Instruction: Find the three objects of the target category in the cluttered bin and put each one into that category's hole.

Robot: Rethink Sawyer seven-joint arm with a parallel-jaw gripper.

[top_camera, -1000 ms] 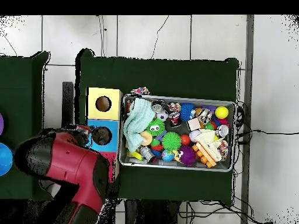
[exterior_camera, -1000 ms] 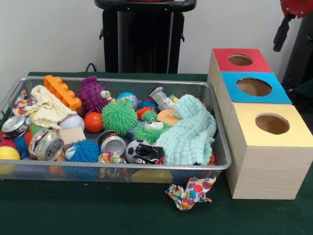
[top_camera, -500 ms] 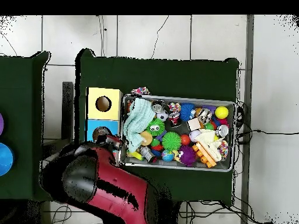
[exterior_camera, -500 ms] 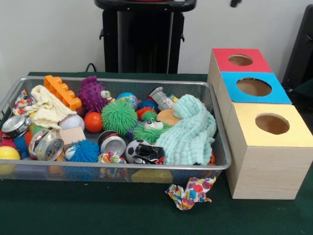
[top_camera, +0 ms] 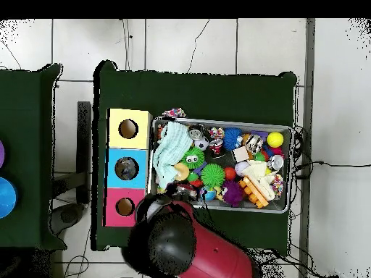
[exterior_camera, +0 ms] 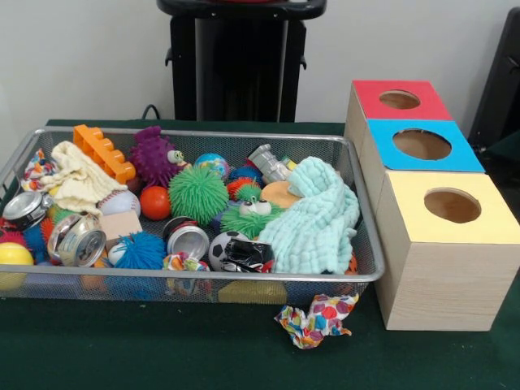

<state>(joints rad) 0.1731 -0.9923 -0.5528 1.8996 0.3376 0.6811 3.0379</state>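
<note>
Swinging across since half a second ago, the red arm (top_camera: 192, 250) now covers the bin's (top_camera: 286, 206) near corner in the overhead view, off the blue box (top_camera: 127, 156) and red box (top_camera: 124, 218). Its tool sits hidden beneath (whether spread or pressed together, I cannot tell). On the green tabletop (exterior_camera: 122, 349), the bin's clutter lies beyond the arm: mint cloth (exterior_camera: 313, 218), green spiky ball (exterior_camera: 198, 193), crushed can (exterior_camera: 79, 240).

robot lab: red arm (top_camera: 196, 253), green-clothed table (exterior_camera: 162, 357), sorting boxes (exterior_camera: 431, 211), trailing cables (top_camera: 319, 165), tiled floor (top_camera: 87, 43).
</note>
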